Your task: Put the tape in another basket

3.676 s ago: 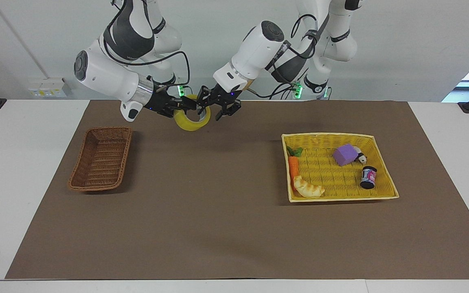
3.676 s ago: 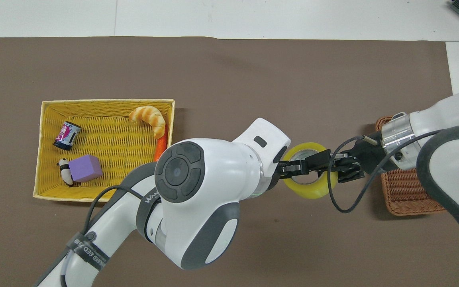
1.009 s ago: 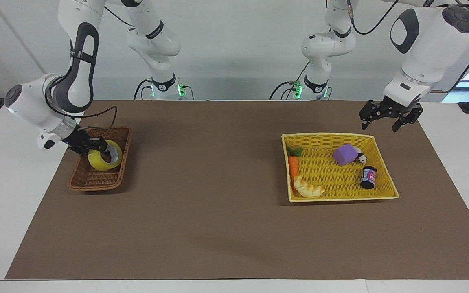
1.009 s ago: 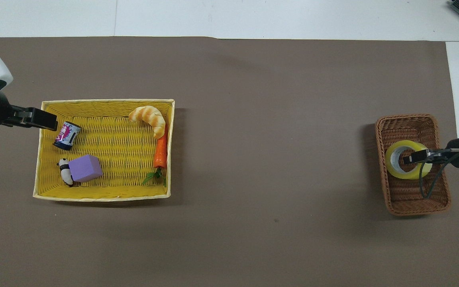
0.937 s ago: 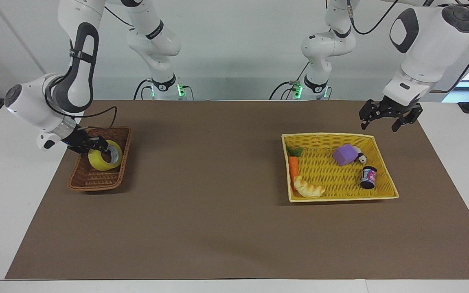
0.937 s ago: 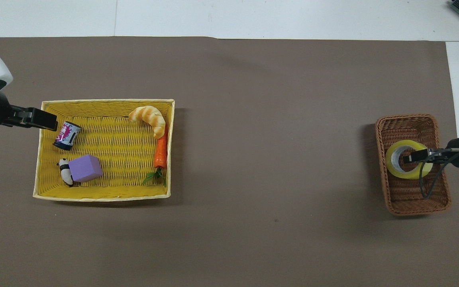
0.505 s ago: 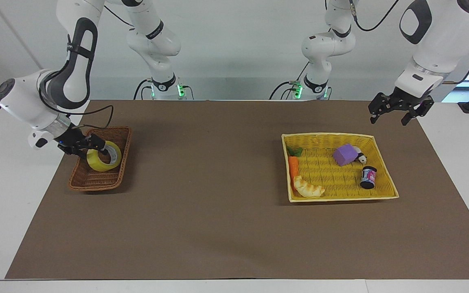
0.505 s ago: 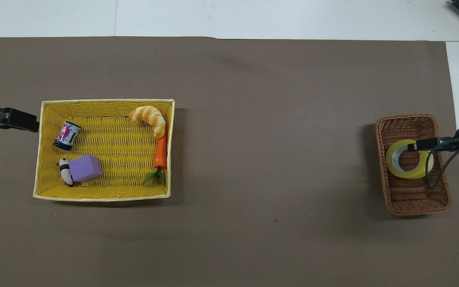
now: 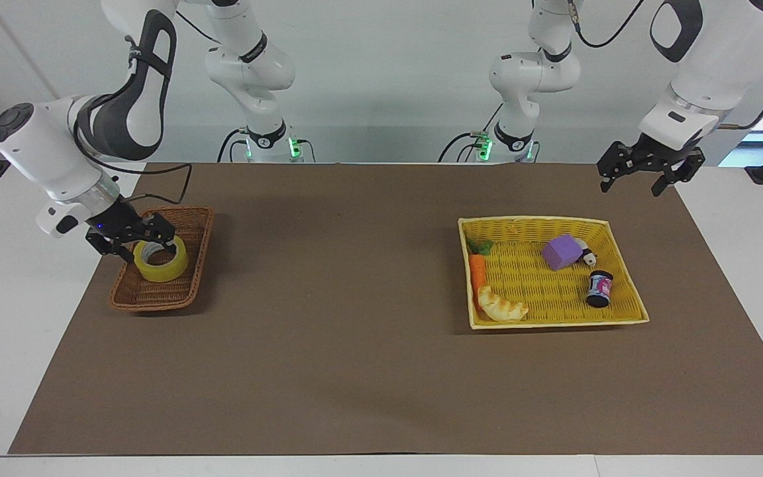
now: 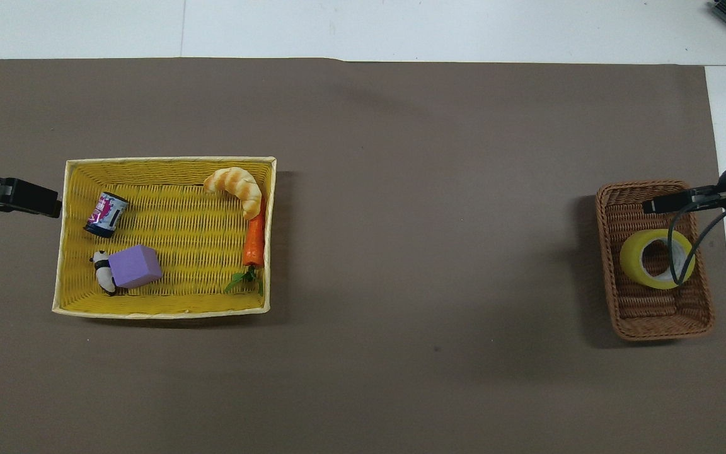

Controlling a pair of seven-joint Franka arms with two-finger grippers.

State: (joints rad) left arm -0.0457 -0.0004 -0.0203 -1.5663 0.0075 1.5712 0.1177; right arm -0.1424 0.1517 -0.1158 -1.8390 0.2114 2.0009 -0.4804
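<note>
The yellow tape (image 9: 161, 263) (image 10: 657, 259) lies flat inside the dark brown wicker basket (image 9: 186, 212) (image 10: 643, 186) at the right arm's end of the table. My right gripper (image 9: 142, 242) (image 10: 650, 206) is open and holds nothing. It hangs just above the basket, over the part beside the tape; its cable drapes across the roll. My left gripper (image 9: 628, 189) (image 10: 48, 203) is open and empty in the air, over the mat just outside a corner of the yellow tray basket.
The yellow tray basket (image 9: 534, 219) (image 10: 167, 160) at the left arm's end holds a carrot (image 9: 477, 271), a croissant (image 9: 502, 307), a purple block (image 9: 561, 252), a small panda figure (image 10: 103, 277) and a little can (image 9: 599, 289). A brown mat covers the table.
The right gripper opened and let go of the tape, which tipped over flat in the brown basket. That gripper pulled out of the roll. The left gripper drifted up and away from mid-table, past the yellow tray.
</note>
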